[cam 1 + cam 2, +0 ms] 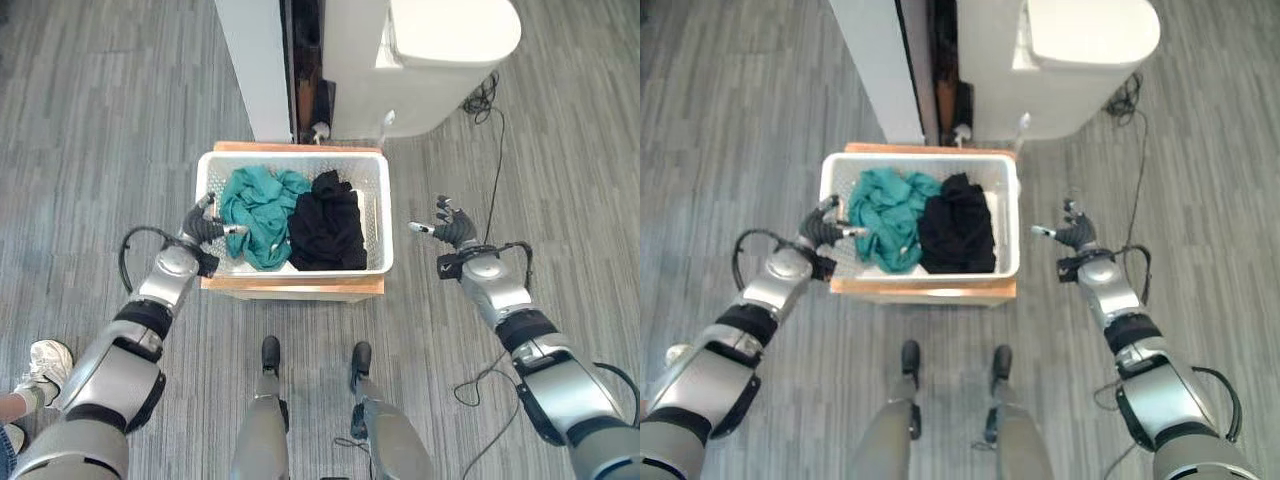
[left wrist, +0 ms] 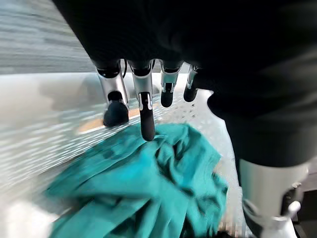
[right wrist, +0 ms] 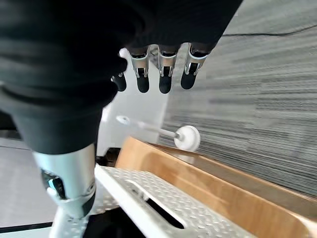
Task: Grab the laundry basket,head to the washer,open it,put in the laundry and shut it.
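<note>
The white perforated plastic laundry basket [image 1: 372, 190] looks rigid and light; take its end-wall handle slots. Your left hand [image 1: 205, 226] hovers relaxed over one rim, your right hand [image 1: 450, 226] spread beside the other.

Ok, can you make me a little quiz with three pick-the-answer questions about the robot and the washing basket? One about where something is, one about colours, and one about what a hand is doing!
1. Where does the white laundry basket sit?
A. on a wooden stand
B. on top of the washer
C. in a person's arms

2. What colours are the clothes in the basket?
A. red and yellow
B. teal and black
C. all white

3. What is the right hand doing?
A. squeezing the black clothes
B. pulling the washer door
C. open beside the basket, touching nothing

Answers:
1. A, the wooden stand shows under the basket's edges.
2. B, the teal clothes lie by the left hand, and the black clothes lie next to them.
3. C, bare floor shows between its fingers and the basket.
</note>
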Robot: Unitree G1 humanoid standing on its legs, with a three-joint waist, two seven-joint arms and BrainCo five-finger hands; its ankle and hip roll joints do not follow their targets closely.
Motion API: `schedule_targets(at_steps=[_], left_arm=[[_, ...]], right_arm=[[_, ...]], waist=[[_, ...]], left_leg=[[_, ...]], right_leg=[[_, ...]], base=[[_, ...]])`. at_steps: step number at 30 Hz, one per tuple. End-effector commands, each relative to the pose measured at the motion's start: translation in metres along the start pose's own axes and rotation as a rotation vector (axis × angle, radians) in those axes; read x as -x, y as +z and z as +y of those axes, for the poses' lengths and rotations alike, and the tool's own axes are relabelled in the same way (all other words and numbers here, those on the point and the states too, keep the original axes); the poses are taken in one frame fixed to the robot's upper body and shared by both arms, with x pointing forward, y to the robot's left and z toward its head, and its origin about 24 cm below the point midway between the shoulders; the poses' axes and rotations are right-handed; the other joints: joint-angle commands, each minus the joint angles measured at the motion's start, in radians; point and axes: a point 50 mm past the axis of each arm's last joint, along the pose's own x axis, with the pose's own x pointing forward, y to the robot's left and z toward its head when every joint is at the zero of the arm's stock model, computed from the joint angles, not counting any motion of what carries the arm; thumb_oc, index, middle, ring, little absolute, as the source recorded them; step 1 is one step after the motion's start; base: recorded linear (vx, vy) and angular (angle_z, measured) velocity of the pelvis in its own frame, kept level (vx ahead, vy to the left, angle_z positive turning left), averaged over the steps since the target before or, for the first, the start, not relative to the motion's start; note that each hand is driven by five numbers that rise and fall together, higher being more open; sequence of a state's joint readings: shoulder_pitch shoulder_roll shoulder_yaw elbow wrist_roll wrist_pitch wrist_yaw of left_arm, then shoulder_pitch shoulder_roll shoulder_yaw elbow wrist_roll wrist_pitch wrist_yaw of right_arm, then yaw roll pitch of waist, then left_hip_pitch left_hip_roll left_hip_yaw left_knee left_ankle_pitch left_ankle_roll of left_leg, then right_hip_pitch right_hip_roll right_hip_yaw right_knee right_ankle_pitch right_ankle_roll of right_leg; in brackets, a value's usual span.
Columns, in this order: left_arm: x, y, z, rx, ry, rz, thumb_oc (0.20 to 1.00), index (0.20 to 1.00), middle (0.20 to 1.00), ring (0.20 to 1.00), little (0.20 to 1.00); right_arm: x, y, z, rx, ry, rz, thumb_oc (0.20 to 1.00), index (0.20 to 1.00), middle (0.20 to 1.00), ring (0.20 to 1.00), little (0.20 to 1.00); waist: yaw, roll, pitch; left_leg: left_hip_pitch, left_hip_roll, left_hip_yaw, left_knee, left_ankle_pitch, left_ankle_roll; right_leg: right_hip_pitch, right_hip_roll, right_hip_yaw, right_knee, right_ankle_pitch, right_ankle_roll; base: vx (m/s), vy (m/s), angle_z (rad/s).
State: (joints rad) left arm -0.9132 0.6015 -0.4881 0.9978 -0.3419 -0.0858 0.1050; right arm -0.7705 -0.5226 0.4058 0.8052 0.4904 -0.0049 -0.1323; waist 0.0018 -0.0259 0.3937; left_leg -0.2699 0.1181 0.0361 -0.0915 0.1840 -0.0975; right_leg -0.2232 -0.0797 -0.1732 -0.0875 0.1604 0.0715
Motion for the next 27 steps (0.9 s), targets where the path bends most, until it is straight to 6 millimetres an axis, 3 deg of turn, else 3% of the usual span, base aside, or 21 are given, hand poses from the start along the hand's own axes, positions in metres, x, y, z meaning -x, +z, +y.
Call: schedule_targets(at_steps=[1,3,4,7,11,16,19,23,27], left_arm=[[-0.004,0.026,0.037,-0.086,0.122,-0.092,1.000,1.000,1.000,1.000,1.000],[-0.002,0.045,0.041,-0.151,0.135,-0.189,1.000,1.000,1.000,1.000,1.000],[-0.002,0.044,0.041,-0.151,0.134,-0.188,1.000,1.000,1.000,1.000,1.000],[0.009,0.068,0.040,-0.088,0.132,-0.338,1.000,1.000,1.000,1.000,1.000],[0.018,0.079,0.041,-0.111,0.122,-0.413,1.000,1.000,1.000,1.000,1.000],[0.011,0.066,0.045,-0.215,0.163,-0.322,1.000,1.000,1.000,1.000,1.000],[0.002,0.038,0.049,-0.271,0.228,-0.154,1.000,1.000,1.000,1.000,1.000],[-0.004,0.032,0.045,-0.246,0.233,-0.093,1.000,1.000,1.000,1.000,1.000],[-0.010,0.027,0.053,-0.229,0.287,0.005,1.000,1.000,1.000,1.000,1.000]], right_arm=[[-0.002,0.027,-0.012,-0.037,-0.006,-0.132,1.000,1.000,1.000,1.000,1.000],[0.005,0.015,-0.017,-0.052,-0.009,-0.123,1.000,1.000,1.000,1.000,1.000],[0.005,0.015,-0.017,-0.052,-0.009,-0.122,1.000,1.000,1.000,1.000,1.000],[0.011,0.007,-0.027,-0.071,-0.037,-0.119,1.000,1.000,1.000,1.000,1.000],[0.015,-0.001,-0.037,-0.046,-0.052,-0.093,1.000,1.000,1.000,1.000,1.000],[0.017,-0.002,-0.042,-0.043,-0.059,-0.087,1.000,1.000,1.000,1.000,1.000],[0.017,0.001,-0.035,-0.033,-0.035,-0.102,1.000,1.000,1.000,1.000,1.000],[0.016,0.003,-0.033,-0.014,-0.036,-0.104,1.000,1.000,1.000,1.000,1.000],[0.012,0.010,-0.026,0.052,-0.016,-0.115,1.000,1.000,1.000,1.000,1.000]], waist=[[0.007,-0.027,-0.027],[0.009,-0.021,-0.018],[0.009,-0.021,-0.018],[0.017,-0.013,-0.013],[0.028,-0.006,-0.010],[0.026,-0.005,0.005],[0.016,-0.010,0.016],[0.010,-0.013,0.023],[-0.002,-0.021,0.029]], left_leg=[[0.029,-0.002,0.001,0.004,-0.071,0.006],[0.028,-0.005,-0.003,0.004,-0.075,0.007],[0.028,-0.005,-0.003,0.004,-0.075,0.007],[0.031,-0.008,-0.005,0.004,-0.078,0.008],[0.034,-0.013,-0.008,0.011,-0.083,0.011],[0.029,-0.017,-0.011,0.023,-0.088,0.013],[0.023,-0.016,-0.013,0.024,-0.088,0.016],[0.020,-0.016,-0.014,0.019,-0.083,0.016],[0.016,-0.015,-0.012,0.008,-0.077,0.014]], right_leg=[[-0.039,-0.083,0.011,0.041,-0.020,0.082],[-0.040,-0.087,0.008,0.044,-0.023,0.082],[-0.040,-0.087,0.007,0.044,-0.024,0.082],[-0.036,-0.092,0.001,0.050,-0.028,0.082],[-0.034,-0.097,-0.002,0.057,-0.033,0.081],[-0.036,-0.100,0.001,0.068,-0.037,0.080],[-0.043,-0.100,0.002,0.067,-0.036,0.081],[-0.048,-0.099,0.000,0.065,-0.034,0.081],[-0.055,-0.097,0.000,0.059,-0.029,0.081]], base=[[0.00,-0.013,0.07],[0.01,-0.007,0.09],[0.01,-0.005,0.09],[0.02,-0.001,0.07],[0.02,0.001,0.07],[0.00,0.000,0.00],[0.00,0.000,0.00],[0.00,0.002,0.01],[0.00,0.002,0.01]])
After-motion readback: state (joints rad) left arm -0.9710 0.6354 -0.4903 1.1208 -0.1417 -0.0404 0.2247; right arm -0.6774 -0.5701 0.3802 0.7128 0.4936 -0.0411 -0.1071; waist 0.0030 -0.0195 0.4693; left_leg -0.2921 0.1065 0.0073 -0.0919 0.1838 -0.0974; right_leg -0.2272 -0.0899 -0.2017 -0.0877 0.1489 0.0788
